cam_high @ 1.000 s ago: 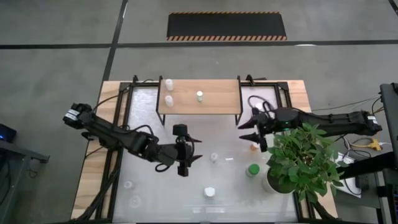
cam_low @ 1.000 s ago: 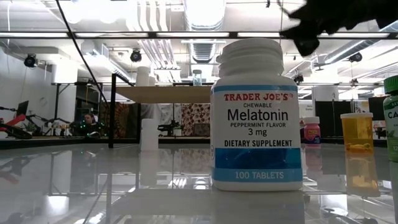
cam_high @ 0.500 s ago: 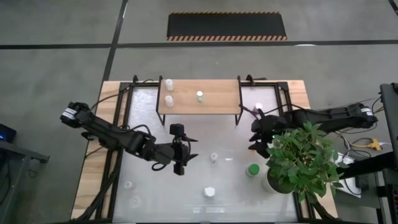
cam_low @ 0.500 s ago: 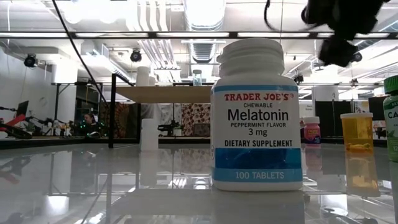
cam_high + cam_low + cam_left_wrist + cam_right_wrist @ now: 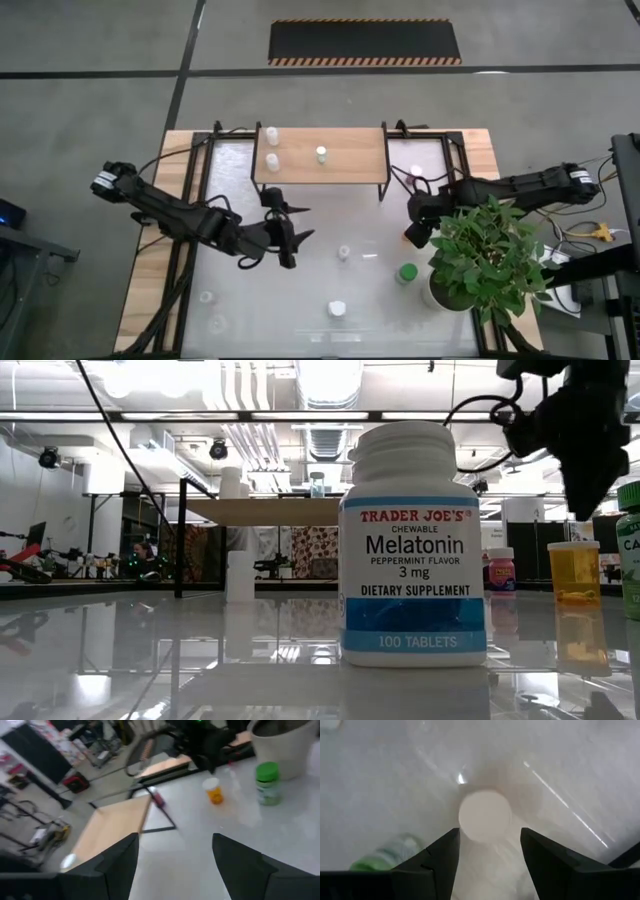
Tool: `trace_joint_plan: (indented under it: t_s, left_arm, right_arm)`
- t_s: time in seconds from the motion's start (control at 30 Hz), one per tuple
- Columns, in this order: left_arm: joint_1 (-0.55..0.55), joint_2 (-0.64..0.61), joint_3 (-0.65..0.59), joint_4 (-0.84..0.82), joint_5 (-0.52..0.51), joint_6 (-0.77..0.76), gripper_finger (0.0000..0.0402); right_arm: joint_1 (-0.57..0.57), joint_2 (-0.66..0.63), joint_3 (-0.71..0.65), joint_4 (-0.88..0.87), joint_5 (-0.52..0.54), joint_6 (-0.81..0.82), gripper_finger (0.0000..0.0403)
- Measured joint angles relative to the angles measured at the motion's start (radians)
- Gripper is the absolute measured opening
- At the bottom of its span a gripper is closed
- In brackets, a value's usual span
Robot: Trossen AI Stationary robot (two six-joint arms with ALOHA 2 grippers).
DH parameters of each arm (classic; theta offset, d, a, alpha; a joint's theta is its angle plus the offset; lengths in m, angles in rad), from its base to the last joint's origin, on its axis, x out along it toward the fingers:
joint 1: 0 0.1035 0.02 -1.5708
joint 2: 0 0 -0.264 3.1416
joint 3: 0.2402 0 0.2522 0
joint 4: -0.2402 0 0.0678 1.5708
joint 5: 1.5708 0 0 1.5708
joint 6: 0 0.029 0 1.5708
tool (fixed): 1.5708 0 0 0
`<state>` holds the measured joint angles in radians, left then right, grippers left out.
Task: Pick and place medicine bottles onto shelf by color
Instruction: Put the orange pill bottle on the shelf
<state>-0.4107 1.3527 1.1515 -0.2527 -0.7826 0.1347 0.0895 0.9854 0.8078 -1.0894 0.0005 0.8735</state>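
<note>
My right gripper (image 5: 488, 855) is open and points down over the orange medicine bottle (image 5: 410, 238), whose pale cap (image 5: 484, 816) shows between and below the fingers. In the low view the gripper (image 5: 585, 485) hangs just above that bottle (image 5: 573, 570). My left gripper (image 5: 298, 222) hovers open over the table's middle, holding nothing. The wooden shelf (image 5: 350, 160) at the far side carries three pale bottles (image 5: 271, 160). A green bottle (image 5: 406, 272), a pink one (image 5: 500, 570) and a white melatonin bottle (image 5: 412, 545) stand on the table.
A potted plant (image 5: 490, 255) stands close to my right gripper, on its right and near side. More pale bottles stand on the white table, one at mid table (image 5: 344, 253), one near the front (image 5: 337, 309) and two at the front left (image 5: 206, 296).
My right gripper has tipped from nearly level to pointing down, rolled, and sunk over the orange bottle. My left gripper has drawn back from the table's middle toward the far left and turned, its fingers now pointing toward the right side. No bottle has moved.
</note>
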Motion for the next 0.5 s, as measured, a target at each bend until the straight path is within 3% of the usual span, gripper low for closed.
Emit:
trace_joint_plan:
  t_s: [0.27,0.4,0.5]
  left_arm:
    - [0.0,-0.03,0.0,-0.001,-0.048,0.012,0.0235]
    - [0.0,-0.041,0.0,-0.002,-0.064,0.031,0.0235]
    - [0.0,-0.056,0.0,-0.001,-0.067,0.036,0.0235]
  right_arm:
    - [-0.001,0.104,0.002,0.012,0.047,-0.013,0.02]
    - [-0.003,0.134,0.023,0.001,0.112,-0.026,0.0183]
    - [-0.003,0.137,0.043,0.002,0.103,-0.024,0.0169]
